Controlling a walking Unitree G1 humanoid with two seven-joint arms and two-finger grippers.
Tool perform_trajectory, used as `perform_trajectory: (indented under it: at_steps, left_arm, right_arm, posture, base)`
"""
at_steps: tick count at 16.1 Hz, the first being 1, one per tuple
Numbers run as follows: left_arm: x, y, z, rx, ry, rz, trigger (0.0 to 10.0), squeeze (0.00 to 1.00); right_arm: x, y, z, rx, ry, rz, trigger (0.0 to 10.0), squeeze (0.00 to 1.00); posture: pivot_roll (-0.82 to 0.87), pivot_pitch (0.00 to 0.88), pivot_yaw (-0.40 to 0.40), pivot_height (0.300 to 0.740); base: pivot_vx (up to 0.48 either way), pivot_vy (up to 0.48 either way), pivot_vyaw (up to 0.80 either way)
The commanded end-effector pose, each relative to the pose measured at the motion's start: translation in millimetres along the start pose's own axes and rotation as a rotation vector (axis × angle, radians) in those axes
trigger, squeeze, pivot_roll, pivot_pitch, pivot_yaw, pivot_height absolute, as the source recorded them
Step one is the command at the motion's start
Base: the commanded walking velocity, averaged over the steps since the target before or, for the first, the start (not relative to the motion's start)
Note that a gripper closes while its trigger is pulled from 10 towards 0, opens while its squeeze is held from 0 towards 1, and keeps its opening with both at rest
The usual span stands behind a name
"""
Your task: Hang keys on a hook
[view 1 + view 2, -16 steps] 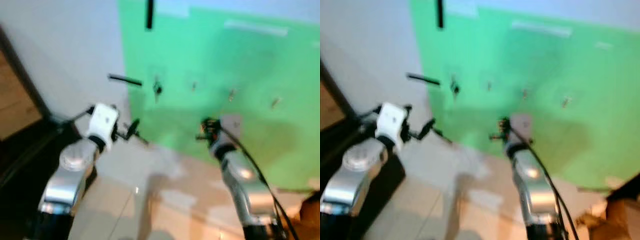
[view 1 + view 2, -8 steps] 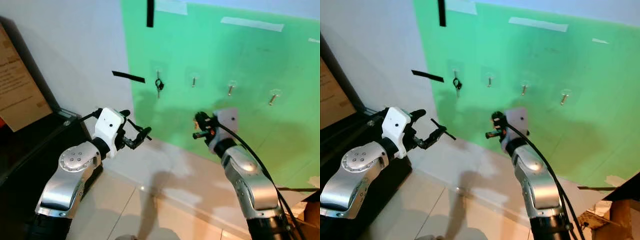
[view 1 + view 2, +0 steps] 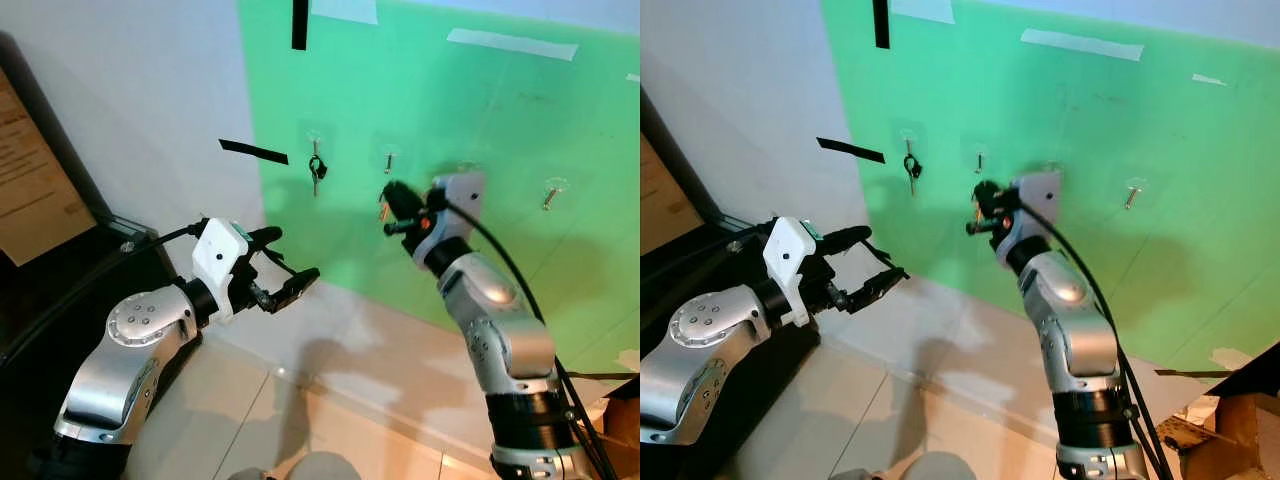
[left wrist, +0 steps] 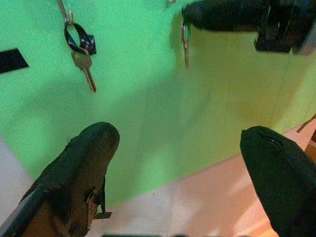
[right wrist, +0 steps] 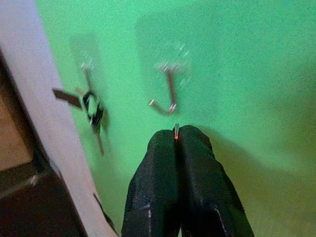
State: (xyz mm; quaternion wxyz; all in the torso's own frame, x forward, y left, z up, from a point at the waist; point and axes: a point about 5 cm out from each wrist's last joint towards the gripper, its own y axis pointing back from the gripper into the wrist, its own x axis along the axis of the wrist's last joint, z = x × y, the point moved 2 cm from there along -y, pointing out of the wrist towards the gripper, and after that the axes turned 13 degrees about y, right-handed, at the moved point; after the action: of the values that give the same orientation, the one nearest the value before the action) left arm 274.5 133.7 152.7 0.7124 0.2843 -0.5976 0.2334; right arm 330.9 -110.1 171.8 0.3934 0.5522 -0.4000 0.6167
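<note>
Keys [image 4: 185,42] pinched in our right hand [image 5: 176,143] near an empty hook [image 5: 168,94]; we must lift their ring over its tip, left hand [image 4: 182,163] wide.

Green wall panel [image 3: 500,150], white wall [image 3: 130,90] beside it — black tape strips [image 3: 254,152] across the seam, pale tape [image 3: 511,43] higher up, tiled floor [image 3: 300,420] below
</note>
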Motion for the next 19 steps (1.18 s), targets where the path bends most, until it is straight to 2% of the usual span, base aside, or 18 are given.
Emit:
perform_trajectory:
  at_steps: [1,6,12,19]
  left_arm:
    - [1,1.7,3.6,-0.02,-0.008,-0.008,10.0,0.0]
    - [-2,2.0,6.1,-0.031,0.002,-0.019,10.0,0.0]
    - [-3,2.7,6.9,-0.039,0.001,-0.028,10.0,0.0]
    - [-3,1.3,8.2,-0.056,0.004,-0.038,10.0,0.0]
  right_arm:
    - [4,-1.2,1.4,-0.005,-0.016,0.013,10.0,0.0]
    - [18,-1.4,3.2,0.009,-0.067,0.075,10.0,0.0]
    - [24,-1.7,-4.0,0.057,-0.085,0.11,10.0,0.0]
    - [29,-2.8,-5.0,0.057,-0.094,0.128,10.0,0.0]
  posture:
    - [-0.03,0.0,0.013,0.74]
    - [-0.03,0.0,0.011,0.74]
    - [-0.03,0.0,0.013,0.74]
    - [-0.03,0.0,0.015,0.74]
  base:
    - [0.0,0.0,0.0]
    - [0.0,0.0,0.0]
    - [0.0,0.0,0.0]
    - [0.0,0.0,0.0]
